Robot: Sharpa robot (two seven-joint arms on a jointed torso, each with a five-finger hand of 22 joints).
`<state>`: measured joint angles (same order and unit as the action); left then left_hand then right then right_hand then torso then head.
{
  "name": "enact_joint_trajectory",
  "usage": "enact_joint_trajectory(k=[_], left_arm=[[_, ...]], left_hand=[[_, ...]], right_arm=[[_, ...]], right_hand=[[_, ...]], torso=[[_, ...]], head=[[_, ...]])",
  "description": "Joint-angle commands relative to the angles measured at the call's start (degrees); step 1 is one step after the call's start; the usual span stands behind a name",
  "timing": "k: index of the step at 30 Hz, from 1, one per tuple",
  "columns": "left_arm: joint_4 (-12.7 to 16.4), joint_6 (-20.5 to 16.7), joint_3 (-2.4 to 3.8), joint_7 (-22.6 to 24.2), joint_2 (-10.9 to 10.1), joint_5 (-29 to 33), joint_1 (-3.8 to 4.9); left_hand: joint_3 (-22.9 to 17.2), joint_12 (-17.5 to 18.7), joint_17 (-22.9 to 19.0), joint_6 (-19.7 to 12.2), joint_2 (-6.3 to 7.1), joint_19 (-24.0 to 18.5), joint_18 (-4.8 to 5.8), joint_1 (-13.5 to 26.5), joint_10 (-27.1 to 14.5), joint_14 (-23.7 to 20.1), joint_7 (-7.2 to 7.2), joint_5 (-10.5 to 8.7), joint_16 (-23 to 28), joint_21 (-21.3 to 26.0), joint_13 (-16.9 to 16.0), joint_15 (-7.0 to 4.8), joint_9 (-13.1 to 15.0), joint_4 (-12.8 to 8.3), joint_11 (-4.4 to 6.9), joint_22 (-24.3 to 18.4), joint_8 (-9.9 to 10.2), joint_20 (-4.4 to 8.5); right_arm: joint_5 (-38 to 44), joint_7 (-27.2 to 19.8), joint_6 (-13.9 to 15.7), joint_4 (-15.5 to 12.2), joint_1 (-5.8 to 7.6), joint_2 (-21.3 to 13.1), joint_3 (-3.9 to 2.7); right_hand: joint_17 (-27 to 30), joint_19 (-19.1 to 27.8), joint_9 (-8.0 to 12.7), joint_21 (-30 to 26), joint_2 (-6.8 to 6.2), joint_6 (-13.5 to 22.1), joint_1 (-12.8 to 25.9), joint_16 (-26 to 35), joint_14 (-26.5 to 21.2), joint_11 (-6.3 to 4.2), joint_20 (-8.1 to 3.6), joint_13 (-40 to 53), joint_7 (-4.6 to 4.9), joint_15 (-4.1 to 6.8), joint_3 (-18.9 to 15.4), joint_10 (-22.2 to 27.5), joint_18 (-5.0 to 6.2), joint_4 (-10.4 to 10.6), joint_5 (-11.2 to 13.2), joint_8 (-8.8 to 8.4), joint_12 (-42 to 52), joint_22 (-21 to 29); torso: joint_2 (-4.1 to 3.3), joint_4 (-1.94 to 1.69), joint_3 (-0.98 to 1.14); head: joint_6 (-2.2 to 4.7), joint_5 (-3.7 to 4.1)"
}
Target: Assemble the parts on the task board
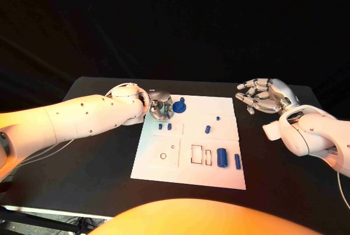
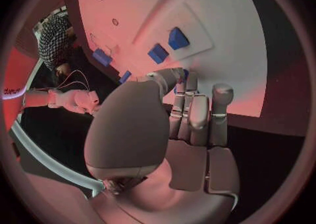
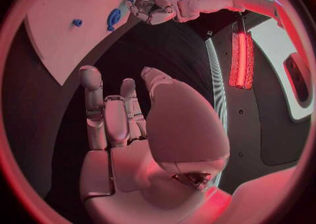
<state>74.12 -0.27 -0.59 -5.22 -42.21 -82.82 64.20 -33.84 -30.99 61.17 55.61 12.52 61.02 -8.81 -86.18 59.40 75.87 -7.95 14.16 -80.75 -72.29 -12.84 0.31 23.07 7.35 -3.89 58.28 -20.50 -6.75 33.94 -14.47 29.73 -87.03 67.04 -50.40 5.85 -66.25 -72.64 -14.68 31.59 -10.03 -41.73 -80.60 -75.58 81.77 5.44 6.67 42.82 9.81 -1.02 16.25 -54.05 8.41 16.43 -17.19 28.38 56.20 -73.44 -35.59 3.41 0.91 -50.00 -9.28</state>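
Task board [image 1: 191, 144]: white plate lying flat at mid-bench [image 1: 95, 159], long side running away from the robot.

Left hand [image 1: 160, 106]: over the far left corner of the board, fingers curled down next to a round blue part [image 1: 179, 107] that sits on the board near its far edge. Hand and disc look to be touching or nearly so; whether the fingers actually grip it cannot be told from the head view. In the left wrist view the fingers [image 2: 197, 113] lie close together and extended over the board's edge, with a sliver of blue just beyond the fingertips.

Right hand [image 1: 264, 95]: raised above the dark bench well to the right of the board's far corner, palm turned toward the board, fingers apart and lightly bent, holding nothing. Right wrist view confirms an empty palm [image 3: 131, 139].

Other parts on the board: two small blue pegs [image 1: 165, 126] side by side in the left panel; two small blue pieces [image 1: 208, 128] near the centre; a thick blue cylinder [image 1: 221, 157] and a thinner blue bar [image 1: 237, 161] lying parallel at the near right, beside the black-outlined rectangular slots [image 1: 201, 155]. A black-outlined circle [image 1: 163, 155] marks the near left panel.
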Motion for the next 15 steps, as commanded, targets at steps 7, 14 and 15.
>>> enact_joint_trajectory(k=[7,14,15], left_arm=[[0.0,1.9,-0.2,-0.4,0.0,0.3,-0.23],[0.2,0.6,-0.19,-0.3,-0.1,0.6,-0.23],[0.2,0.4,-0.19,-0.3,-0.1,0.6,-0.23]], left_hand=[[0.0,2.3,-2.0,-1.0,0.2,-1.7,0.57,0.9,-0.8,-0.8,-0.34,0.2,0.3,1.3,0.4,0.58,-0.2,-0.3,-0.66,-2.0,1.2,-0.14],[-0.4,4.1,-2.7,-4.1,0.84,-1.8,0.53,1.4,-1.3,-1.3,-1.0,0.3,0.4,1.5,0.6,1.03,-0.9,-0.6,-1.15,-2.1,4.0,-0.51],[-0.4,4.3,-2.8,-4.4,0.92,-1.9,0.5,1.5,-1.3,-1.4,-1.03,0.32,0.4,1.6,0.6,1.06,-1.0,-0.6,-1.17,-2.2,4.2,-0.53]], right_arm=[[0.1,-0.6,-0.2,0.0,-0.01,0.0,-0.03],[0.1,-0.6,-0.2,0.0,-0.01,0.0,-0.03],[0.1,-0.6,-0.2,0.0,-0.01,0.0,-0.03]], right_hand=[[0.0,-0.5,0.0,-0.1,0.29,0.2,0.5,0.3,0.0,-0.34,-0.01,0.0,0.2,0.27,0.3,0.2,0.27,0.0,-0.4,0.39,0.1,0.1],[0.0,-0.5,0.0,-0.1,0.29,0.2,0.5,0.3,0.0,-0.34,-0.01,0.0,0.2,0.27,0.3,0.2,0.27,0.0,-0.4,0.39,0.1,0.1],[0.0,-0.5,0.0,-0.1,0.29,0.2,0.5,0.3,0.0,-0.34,-0.01,0.0,0.2,0.27,0.3,0.2,0.27,0.0,-0.4,0.39,0.1,0.1]], torso=[[0.04,-0.02,0.01],[0.01,-0.01,0.01],[0.02,0.01,0.01]], head=[[0.0,-0.04],[0.0,-0.1],[0.0,-0.11]])
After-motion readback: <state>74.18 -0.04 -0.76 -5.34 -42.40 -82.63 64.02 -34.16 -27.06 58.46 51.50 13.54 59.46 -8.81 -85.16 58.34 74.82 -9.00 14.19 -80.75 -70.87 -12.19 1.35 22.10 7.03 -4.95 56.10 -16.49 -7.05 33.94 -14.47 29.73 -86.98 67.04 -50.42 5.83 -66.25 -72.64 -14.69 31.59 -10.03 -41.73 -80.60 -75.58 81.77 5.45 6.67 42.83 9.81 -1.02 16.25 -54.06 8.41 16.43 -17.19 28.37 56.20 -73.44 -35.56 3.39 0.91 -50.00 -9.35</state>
